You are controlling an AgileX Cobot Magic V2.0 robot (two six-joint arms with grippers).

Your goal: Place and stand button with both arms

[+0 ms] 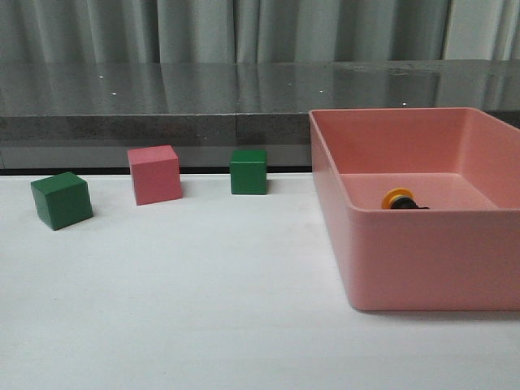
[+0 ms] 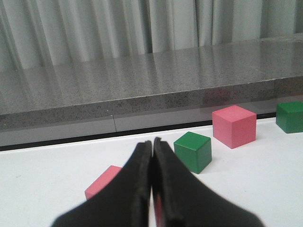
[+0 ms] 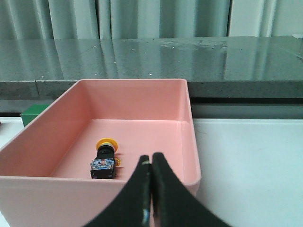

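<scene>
The button [image 1: 400, 200] lies on its side on the floor of the pink bin [image 1: 422, 268], its yellow cap and black body just showing over the bin's near wall. In the right wrist view the button [image 3: 105, 157] lies with its yellow cap pointing away and its clear bluish base toward the camera. My right gripper [image 3: 151, 158] is shut and empty, on the near side of the bin's [image 3: 28, 189] front wall, to the right of the button. My left gripper [image 2: 152, 143] is shut and empty, well above the white table. Neither arm shows in the front view.
On the white table to the left of the bin stand a green cube [image 1: 62, 200], a pink cube [image 1: 154, 174] and a second green cube [image 1: 248, 171]. The left wrist view shows a further pink block [image 2: 103, 181] just beside the fingers. A grey stone ledge [image 1: 162, 101] runs along the back.
</scene>
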